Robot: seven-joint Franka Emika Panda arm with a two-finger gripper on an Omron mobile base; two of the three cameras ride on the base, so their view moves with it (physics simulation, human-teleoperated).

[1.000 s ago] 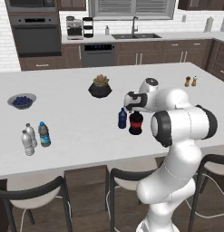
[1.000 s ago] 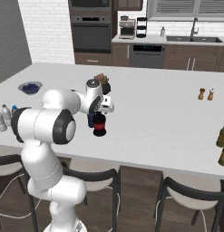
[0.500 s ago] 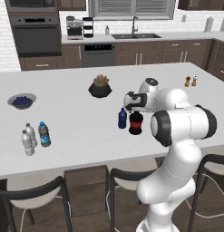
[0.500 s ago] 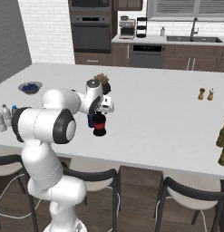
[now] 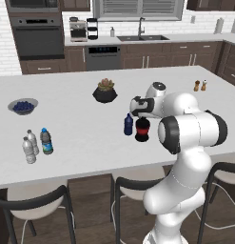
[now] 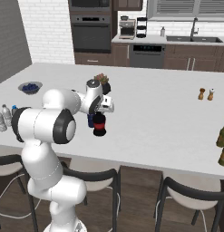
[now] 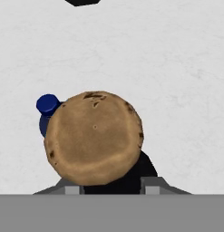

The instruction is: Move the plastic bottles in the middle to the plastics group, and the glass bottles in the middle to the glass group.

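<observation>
One dark glass bottle with a red band [image 5: 142,130] sits directly under the gripper [image 5: 141,117], fingers narrowed about its cork-brown top [image 7: 94,137] for lifting, though actual contact is unclear

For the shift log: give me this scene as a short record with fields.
claw: down over the glass bottle, straddling it; grip unclear
glass bottle: upright, middle of the counter
dark blue bottle: upright, close beside it
blue-label bottle: by the two clear grey-capped bottles, counter's left
greenish bottles: counter's far right
</observation>
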